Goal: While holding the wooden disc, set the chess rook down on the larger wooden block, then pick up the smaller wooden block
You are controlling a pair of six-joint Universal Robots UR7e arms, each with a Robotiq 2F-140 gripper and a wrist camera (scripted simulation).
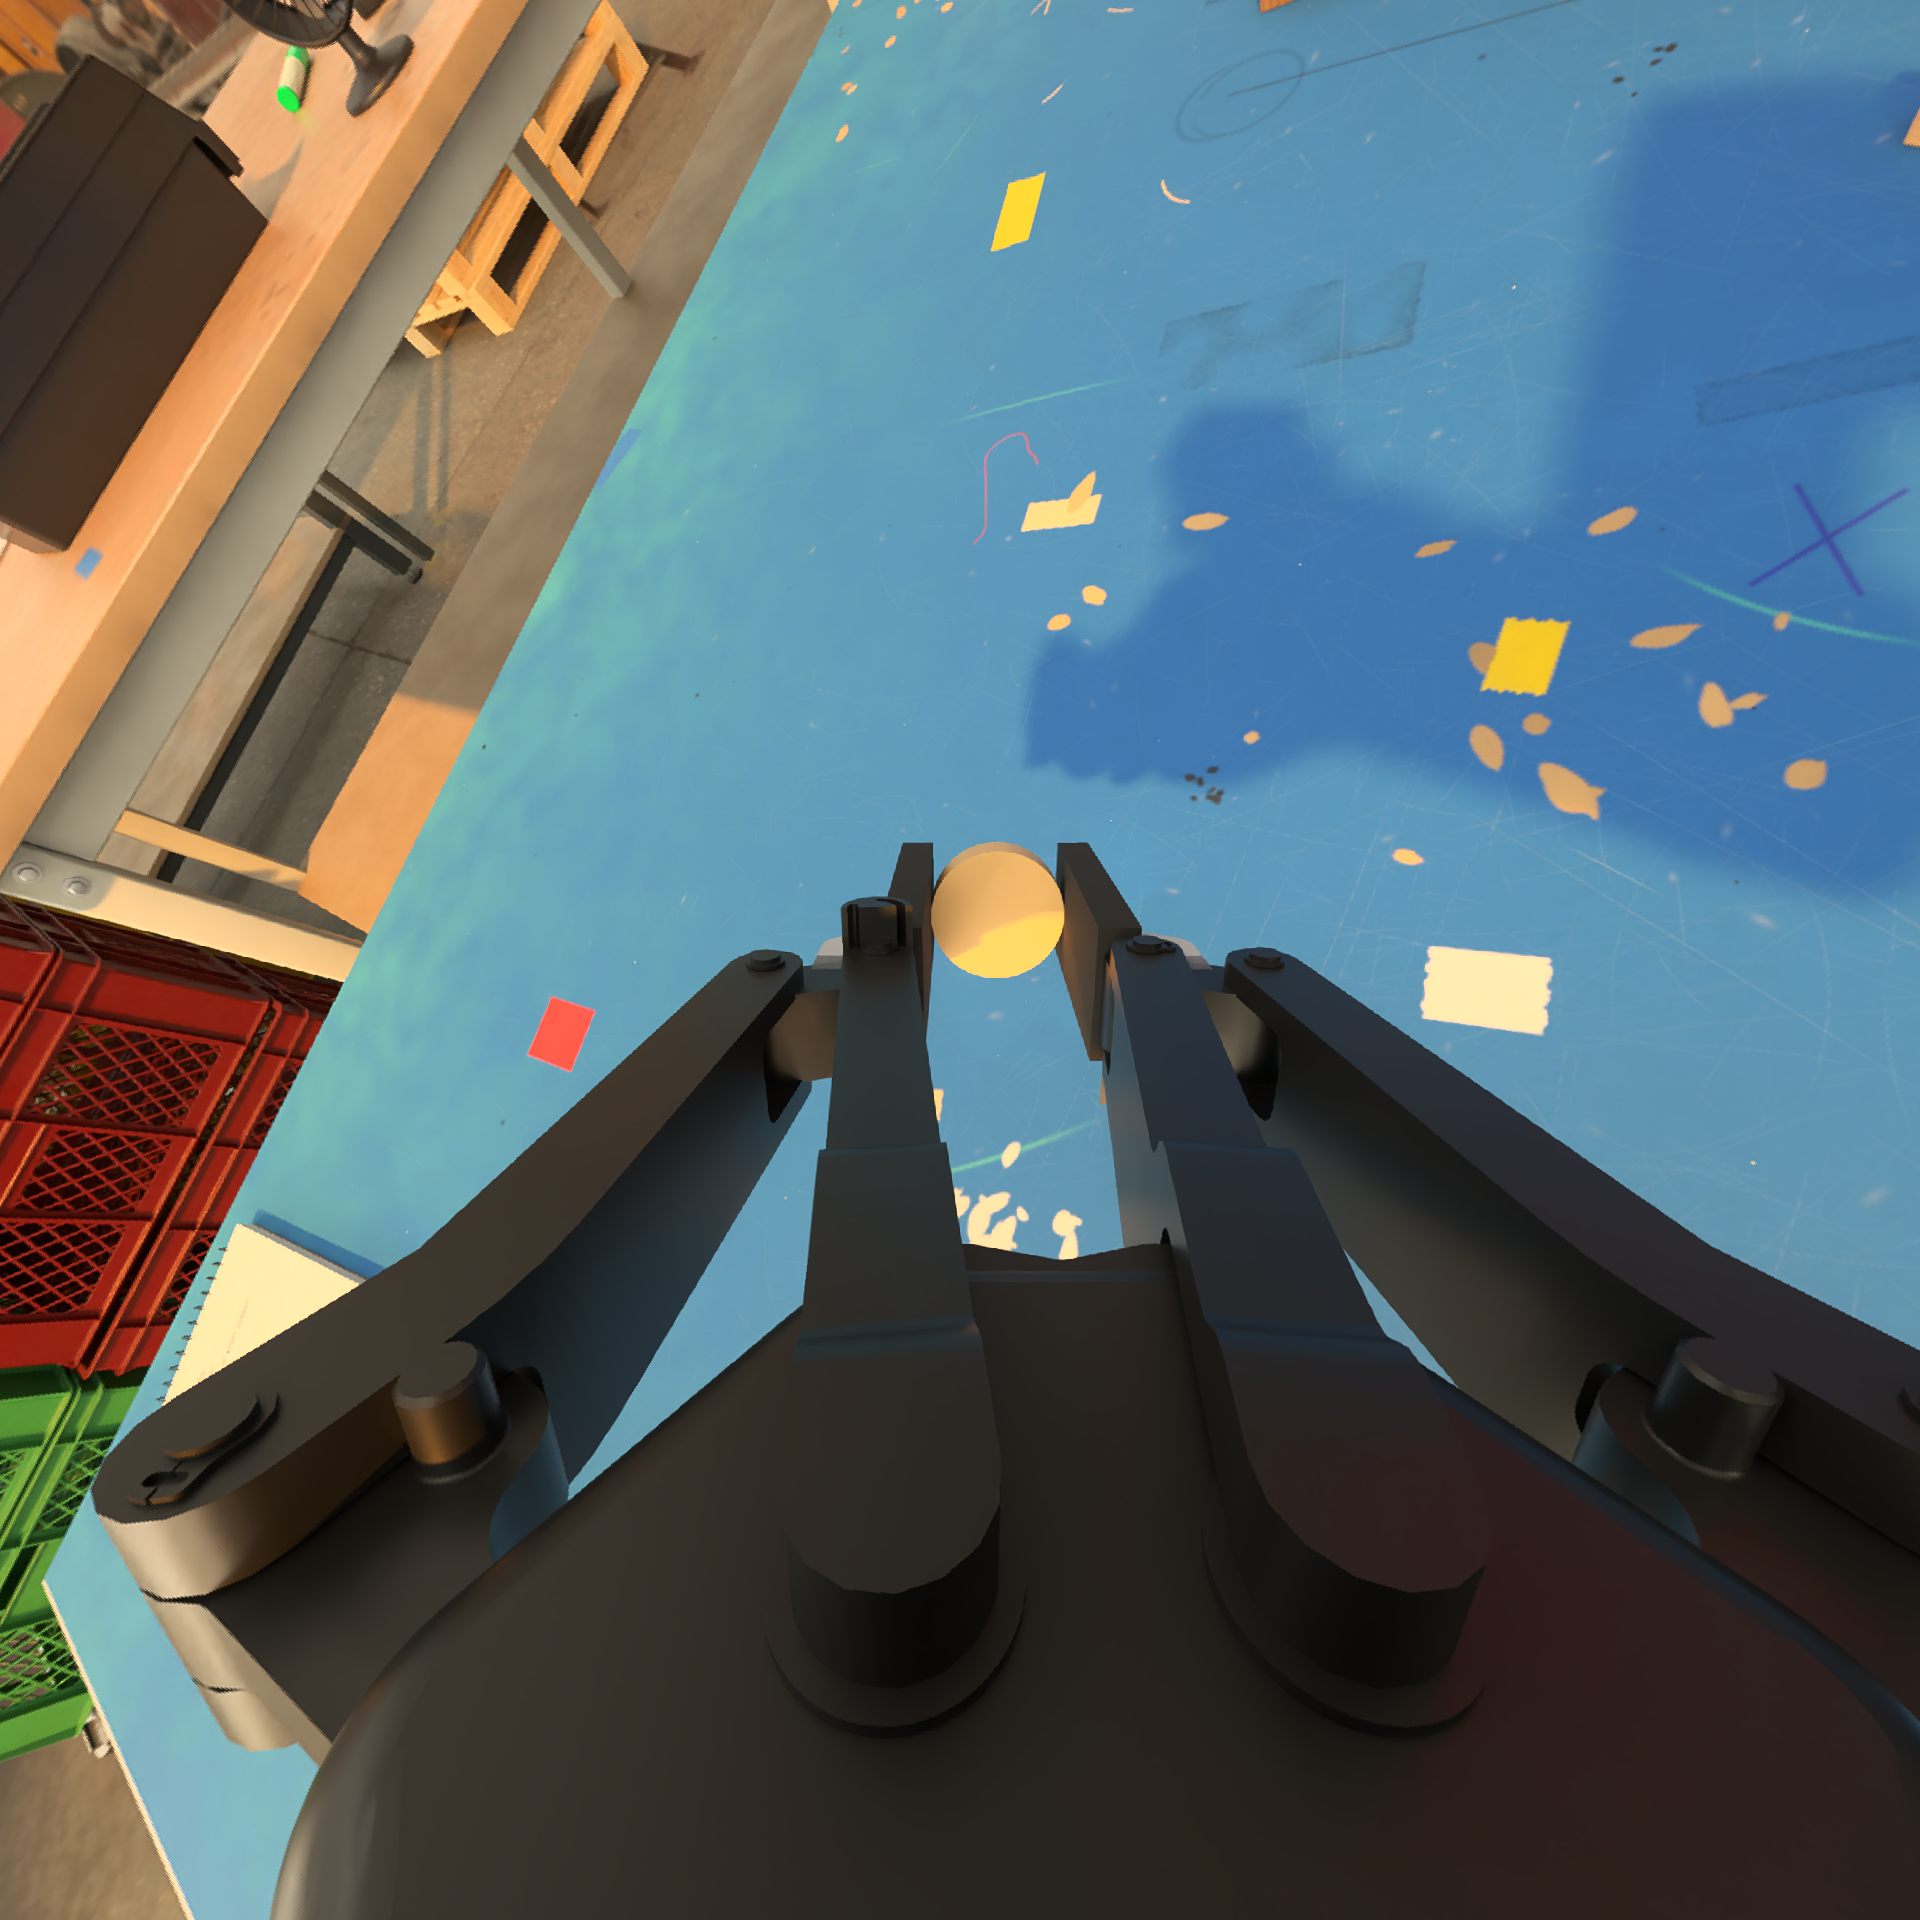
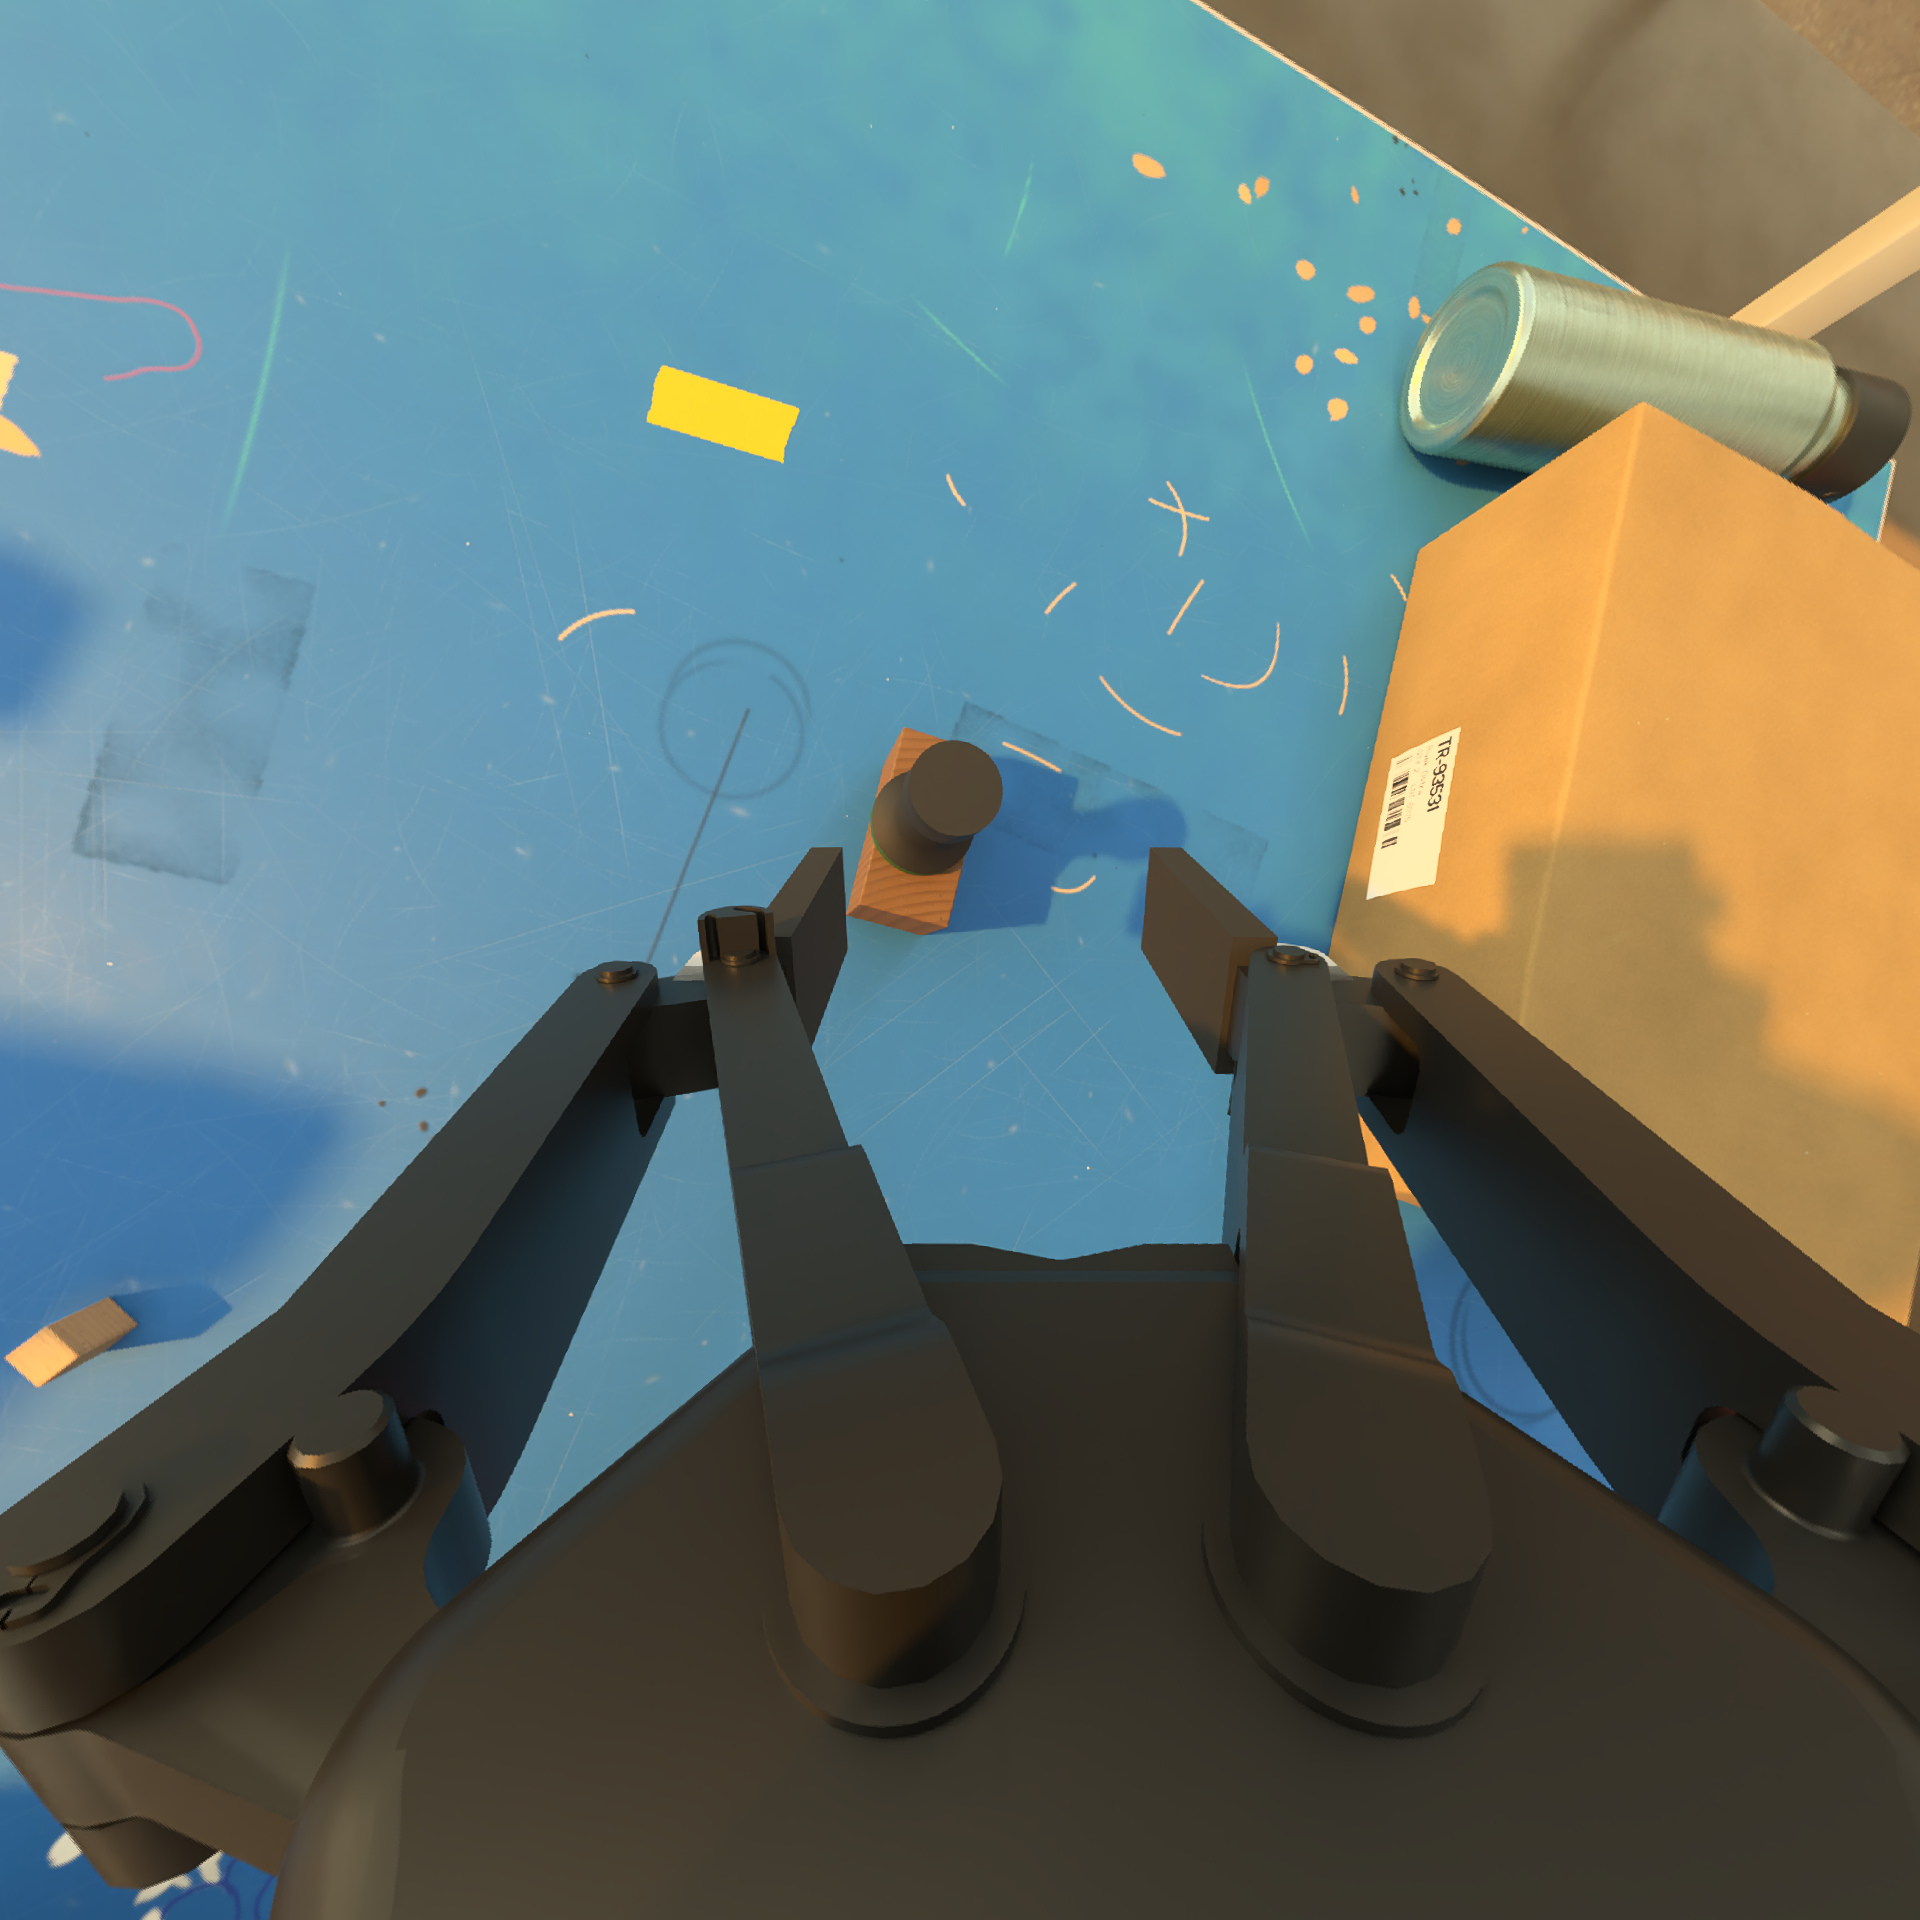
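Observation:
In the left wrist view my left gripper (image 1: 995, 883) is shut on the round pale wooden disc (image 1: 995, 910), held edge-on between the pads above the blue table (image 1: 790, 623). In the right wrist view the dark chess rook (image 2: 935, 805) stands upright on the larger wooden block (image 2: 902, 883), which lies on the table. My right gripper (image 2: 992, 894) is open and empty, above and just to the right of the rook, not touching it. The smaller wooden block (image 2: 71, 1340) lies at the lower left, beside my left linkage.
A cardboard box (image 2: 1662, 779) with a white label stands close to my right finger. A metal cylinder (image 2: 1621, 374) lies behind it at the table edge. Tape patches and wood chips dot the table. Red and green crates (image 1: 114, 1143) and a wooden bench stand beyond the table's left edge.

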